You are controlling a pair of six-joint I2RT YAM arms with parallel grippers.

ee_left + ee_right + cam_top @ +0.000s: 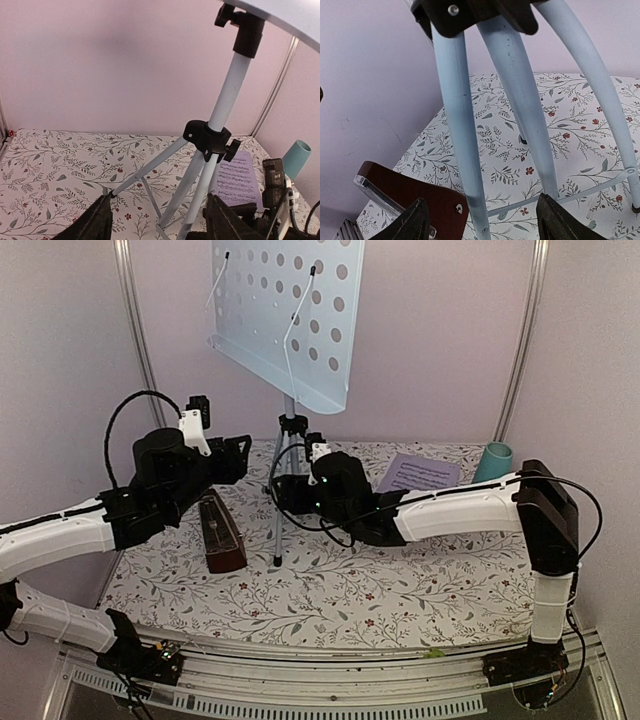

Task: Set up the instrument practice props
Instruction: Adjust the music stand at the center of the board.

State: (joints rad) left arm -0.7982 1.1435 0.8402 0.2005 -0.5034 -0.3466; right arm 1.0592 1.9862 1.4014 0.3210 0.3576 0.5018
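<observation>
Top view, clock bearings taken from the stand's feet.

- Music stand [290, 315] is standing upright at the back-middle of the table [400, 580], with its tripod legs [278, 510] spread on the flowered cloth. The perforated desk is sitting high, and its shelf is carrying nothing.
- Metronome [221, 535] is sitting at 9 o'clock, just beside the legs and, as far as I can tell, upright.
- Sheet-music pages [418, 474] are lying flat at 2 o'clock, well apart from the stand. A teal cup [493, 461] is standing at 3 o'clock of the pages.
- Left gripper [160, 200] is hovering at 10 o'clock and looking at the pole. Its jaws are standing wide, with nothing between the pads and the legs lying beyond them.
- Right gripper [481, 200] is sitting low at the tripod, jaws parted. One leg is running up between the fingers, and a gap is showing on both sides. It is straddling the leg, not clamping it.

Reading: the stand-placing step is still under way, with both tools loose around the legs. The pages are not yet on the shelf, but gripping the leg and moving the stand is likely the next step.

What that is calling for:
- The right arm needs to be closing its gripper on the leg and shifting the stand without tipping it.
- It then needs to be swinging to 2 o'clock for the pages.
- Thin paper lying flat on cloth is needing a low, shallow pinch at an edge.
- A long lift to the shelf follows, keeping clear of the cup.
</observation>
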